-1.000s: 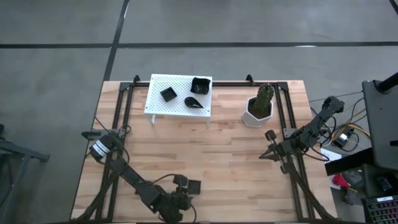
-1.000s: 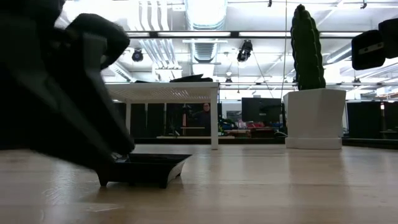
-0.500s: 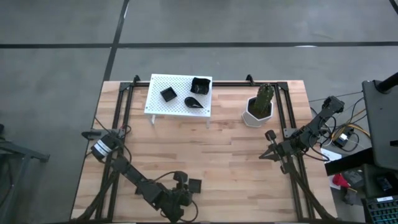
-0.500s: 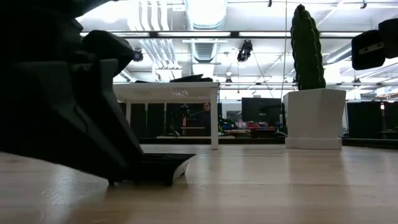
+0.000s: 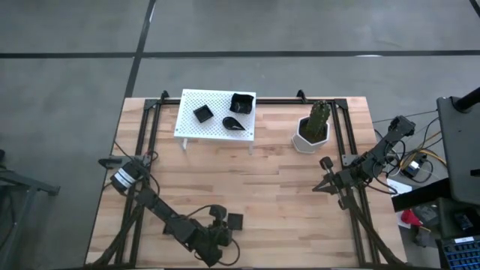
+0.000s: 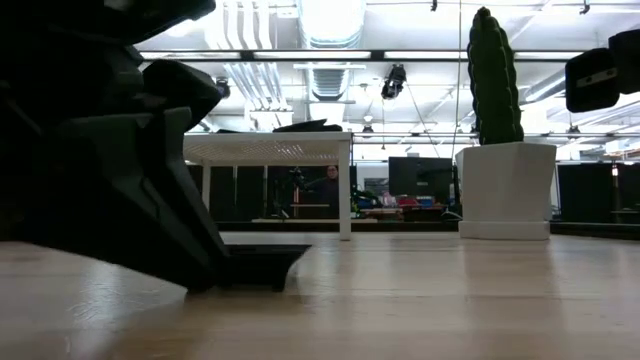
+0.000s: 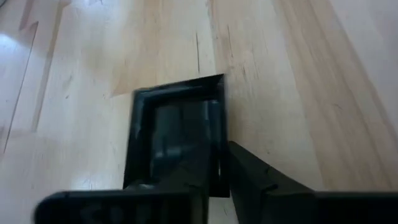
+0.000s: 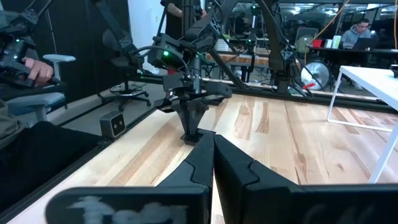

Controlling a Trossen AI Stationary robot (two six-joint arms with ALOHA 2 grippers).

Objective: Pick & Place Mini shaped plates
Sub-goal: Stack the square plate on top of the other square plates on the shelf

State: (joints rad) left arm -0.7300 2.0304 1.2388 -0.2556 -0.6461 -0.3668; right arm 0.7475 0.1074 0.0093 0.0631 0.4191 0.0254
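Left gripper [image 5: 223,225]: low at the table's near edge, fingers narrowed onto the near rim of a small black square plate [image 7: 177,140] that lay flat on the wood.
Right gripper [image 5: 316,189]: closed and empty, waiting over the table's right side.
Other plates: 3 black dishes [image 5: 226,112] sat on the white rack [image 5: 214,127].
Cactus pot [image 5: 310,133]: stood right of the rack.
Writing: none readable.

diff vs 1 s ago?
Left gripper has slid in on the small square plate near the table's front edge, and its fingers have narrowed onto the plate's rim; the plate sits flat on the table, not lifted. Right gripper, the three plates on the white rack and the cactus pot are unchanged.
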